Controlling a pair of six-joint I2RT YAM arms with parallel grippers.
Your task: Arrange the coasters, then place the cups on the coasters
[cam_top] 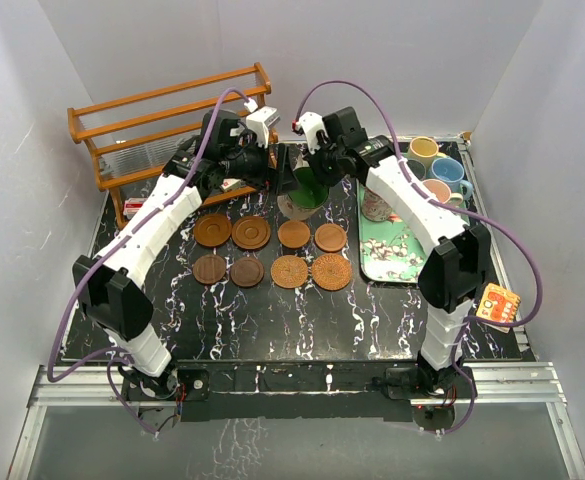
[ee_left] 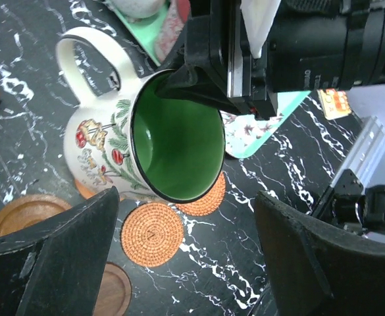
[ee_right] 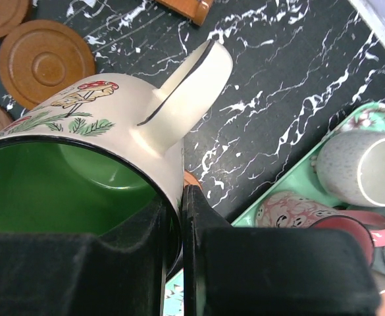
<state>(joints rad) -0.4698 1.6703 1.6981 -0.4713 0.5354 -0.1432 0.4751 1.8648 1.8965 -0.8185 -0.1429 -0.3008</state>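
A cream mug (cam_top: 310, 190) with a mushroom print and a green inside hangs tilted above the back of the coaster rows. My right gripper (ee_right: 182, 210) is shut on its rim wall (ee_right: 172, 197), one finger inside and one outside. My left gripper (ee_left: 187, 224) stands open just left of the mug (ee_left: 172, 145), its fingers (ee_left: 54, 257) wide apart and touching nothing. Several round coasters lie in two rows on the black marble table, plain wooden ones (cam_top: 212, 229), but woven ones (cam_top: 331, 271) on the right of the front row. Two woven coasters (ee_left: 151, 234) show under the mug.
A mint-green tray (cam_top: 404, 268) at the right holds more mugs: yellow (cam_top: 423, 150), blue (cam_top: 449, 170), pink (cam_top: 438, 190) and a speckled grey one (cam_top: 377, 206). A wooden rack (cam_top: 172, 110) stands at the back left. An orange box (cam_top: 499, 303) lies at the right edge.
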